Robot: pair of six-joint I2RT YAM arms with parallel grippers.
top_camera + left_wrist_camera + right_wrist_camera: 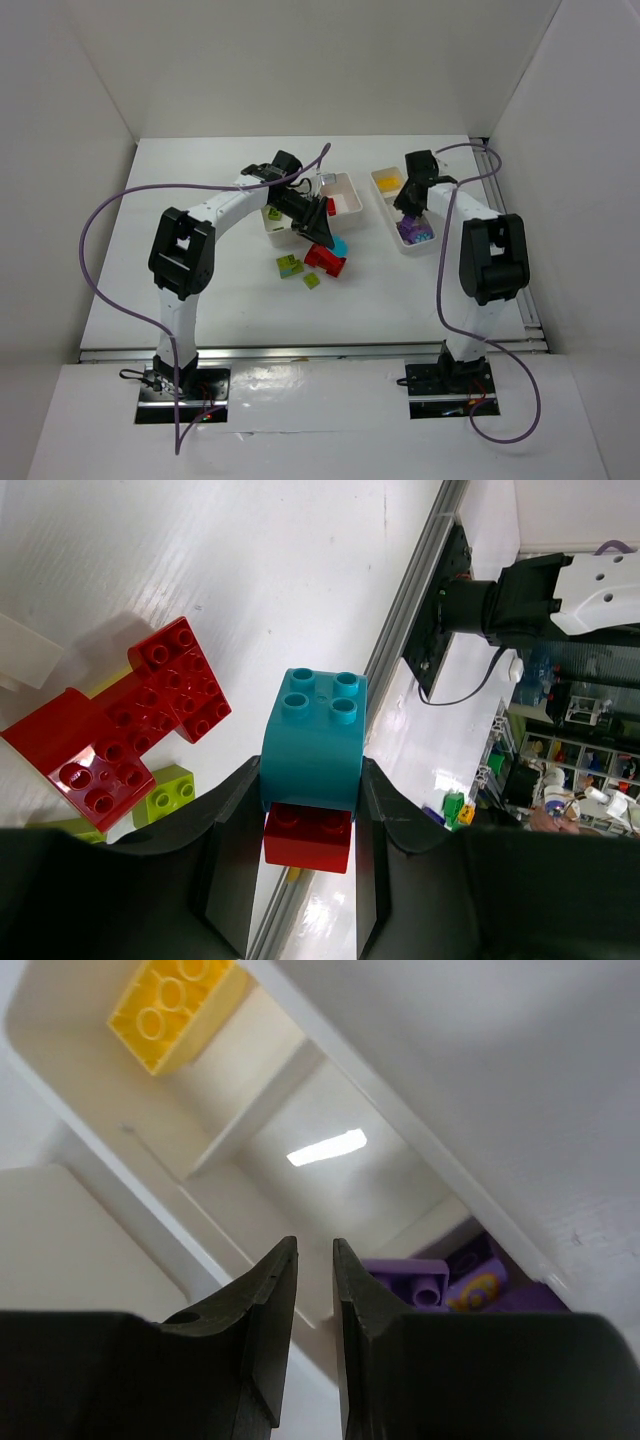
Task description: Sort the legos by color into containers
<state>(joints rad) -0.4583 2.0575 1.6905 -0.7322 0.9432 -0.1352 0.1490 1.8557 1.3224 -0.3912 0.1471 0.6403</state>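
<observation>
Left wrist view shows the left gripper (310,825) clamped on a teal brick (313,742) above the table, a red brick (308,836) stuck beneath. That red one could ride into the wrong compartment. The right gripper (314,1290), nearly closed and empty, hangs over the narrow tray (260,1110).

red brick (308,837) mostly hidden beneath teal brick (314,742). purple bricks (455,1278) cut off by jaws and tray wall. lime brick (70,827) partly hidden behind red bricks (120,720).

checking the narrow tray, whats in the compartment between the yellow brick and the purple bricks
Nothing: in the right wrist view the middle compartment between the yellow brick and the purple bricks is bare.
</observation>
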